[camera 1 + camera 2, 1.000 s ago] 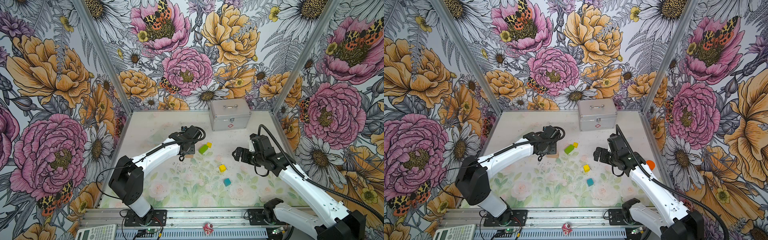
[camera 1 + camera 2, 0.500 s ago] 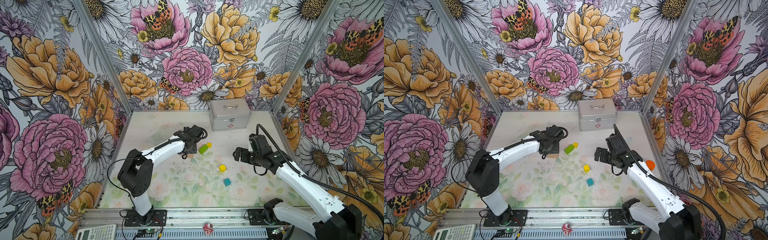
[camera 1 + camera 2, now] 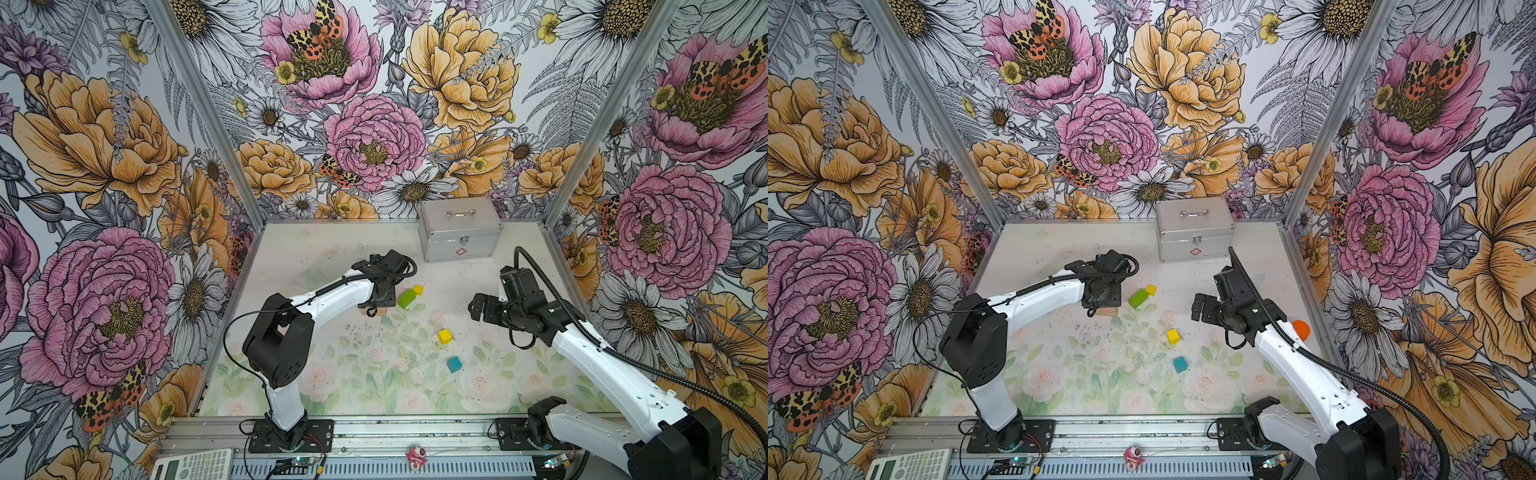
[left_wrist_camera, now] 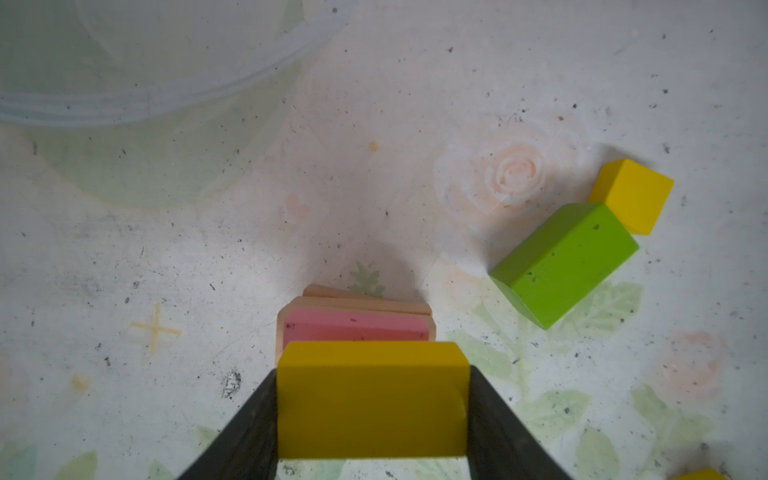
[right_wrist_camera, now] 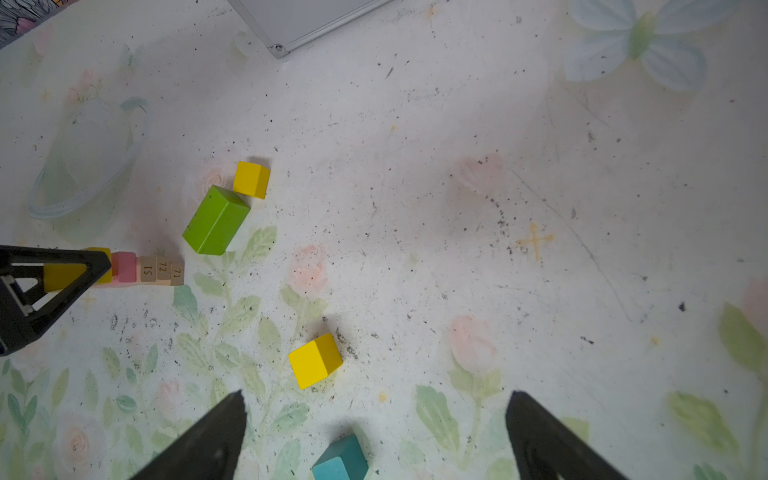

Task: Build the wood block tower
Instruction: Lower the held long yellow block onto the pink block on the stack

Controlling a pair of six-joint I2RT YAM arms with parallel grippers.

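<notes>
- In both top views the left gripper (image 3: 377, 308) sits at mid-frame straight over the tower (image 3: 374, 311). Only a tan edge of the tower shows beneath the wrist, and I judge the gripper is poised to add a layer.
- The right gripper (image 3: 478, 307) hangs right of centre with its jaws wide apart and empty. It is well apart from the stack, probably to leave it room.
- The green bar (image 3: 406, 298) and the upper yellow cube (image 3: 418, 289) lie loose and touching, just right of the tower. The lower yellow cube (image 3: 444, 336) and the teal cube (image 3: 454, 364) lie loose further down the frame. The silver case (image 3: 459, 228) stands at the back.
- In the left wrist view the jaws are clamped on the yellow slab (image 4: 372, 407) at bottom centre. The slab is held flat and square to the pink slab (image 4: 357, 330), which lies on the tan bars (image 4: 365, 305). That alignment suits laying it on the pink layer, but I cannot tell whether it touches yet.
- In the right wrist view the right gripper's own fingers (image 5: 224, 432) stand apart at the bottom with nothing gripped. The teal cube (image 5: 340, 459) lies on the table between them at the bottom edge.
- At the left edge of that view the stack shows side-on: three numbered tan bars, then pink, then the held yellow slab.
- Compared with a second ago, the left arm's elbow has moved up-frame and its wrist has shifted slightly right. The right gripper and the loose blocks are unchanged.
</notes>
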